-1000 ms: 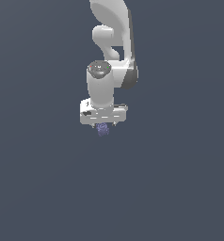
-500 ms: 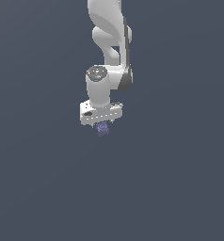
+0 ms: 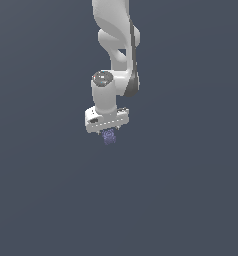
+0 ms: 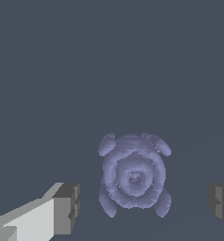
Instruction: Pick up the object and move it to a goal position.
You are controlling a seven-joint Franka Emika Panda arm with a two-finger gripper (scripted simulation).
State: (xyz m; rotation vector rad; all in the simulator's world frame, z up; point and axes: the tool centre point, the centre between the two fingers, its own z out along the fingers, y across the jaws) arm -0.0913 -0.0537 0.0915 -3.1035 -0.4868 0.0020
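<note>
Bluish-purple, roundish, lumpy object sits directly beneath the white, two-fingered gripper of the white Panda arm, against a plain dark grey-blue ground. In the wrist view the object lies between the grey fingertips, clear of both (a visible gap on each side). The jaws stand wide open and grip nothing. In the exterior view the object shows just under the hand.
</note>
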